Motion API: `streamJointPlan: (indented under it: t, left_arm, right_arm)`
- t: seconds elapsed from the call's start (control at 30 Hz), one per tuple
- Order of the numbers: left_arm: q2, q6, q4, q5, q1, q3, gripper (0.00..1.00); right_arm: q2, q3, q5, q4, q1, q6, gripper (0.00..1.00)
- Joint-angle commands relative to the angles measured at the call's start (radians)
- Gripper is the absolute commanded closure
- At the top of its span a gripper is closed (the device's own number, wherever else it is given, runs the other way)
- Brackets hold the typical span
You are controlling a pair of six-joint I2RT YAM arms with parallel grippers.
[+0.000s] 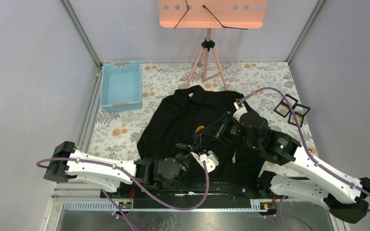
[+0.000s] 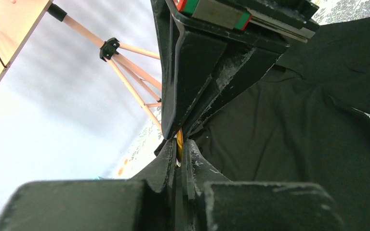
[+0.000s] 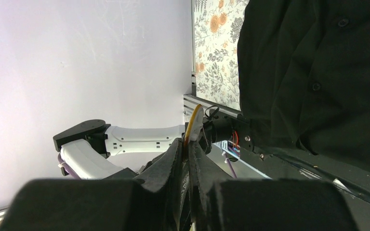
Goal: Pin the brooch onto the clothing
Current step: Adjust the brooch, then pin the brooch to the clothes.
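The clothing (image 1: pixel 171 118), a black collared shirt, lies spread over the floral table. Above its middle both grippers meet on the brooch (image 1: pixel 199 128), a small yellow-orange disc. In the left wrist view my left gripper (image 2: pixel 179 144) is shut on the brooch's yellow edge (image 2: pixel 179 138), and the right gripper's black fingers (image 2: pixel 192 96) come at it from the opposite side, over the shirt (image 2: pixel 294 144). The right wrist view shows my right gripper (image 3: pixel 188 144) shut on the brooch (image 3: pixel 193 122), which sticks out past the fingertips; the shirt (image 3: pixel 318 72) and its buttons lie to the right.
A light blue tray (image 1: pixel 121 85) stands at the back left of the table. Behind the shirt a tripod (image 1: pixel 207 57) carries an orange board (image 1: pixel 212 13). Black square frames (image 1: pixel 291 110) lie at the right. Grey walls close in both sides.
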Motion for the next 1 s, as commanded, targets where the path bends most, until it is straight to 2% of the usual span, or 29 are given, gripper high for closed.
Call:
streamJointPlan:
  t: [0.0, 0.1, 0.2, 0.33, 0.57, 0.7, 0.8, 0.97]
  left_arm:
    - [0.019, 0.006, 0.068, -0.036, 0.005, -0.003, 1.00]
    - [0.013, -0.020, 0.068, -0.039, 0.005, -0.010, 1.00]
    - [0.000, -0.066, 0.048, -0.038, 0.010, -0.016, 1.00]
    - [-0.029, -0.176, -0.022, -0.032, 0.034, -0.015, 1.00]
    - [-0.108, -0.433, -0.204, 0.078, 0.125, -0.006, 1.00]
    - [-0.134, -0.523, -0.312, 0.142, 0.214, 0.002, 1.00]
    - [-0.119, -0.545, -0.425, 0.174, 0.285, 0.030, 1.00]
    - [-0.050, -0.467, -0.622, 0.201, 0.437, 0.109, 1.00]
  right_arm:
    - [-0.019, -0.023, -0.029, 0.103, 0.000, 0.030, 0.87]
    - [-0.038, -0.052, -0.014, 0.128, 0.000, 0.041, 0.82]
    - [-0.062, -0.057, 0.024, 0.110, 0.000, 0.042, 0.63]
    - [-0.112, -0.067, 0.098, 0.067, 0.001, 0.036, 0.50]
    - [-0.230, -0.136, 0.250, 0.039, 0.000, 0.050, 0.47]
    - [-0.280, -0.142, 0.349, -0.005, 0.001, -0.025, 0.46]
    - [-0.307, -0.151, 0.421, -0.024, 0.000, -0.133, 0.46]
    - [-0.311, -0.170, 0.485, -0.046, 0.001, -0.317, 0.44]
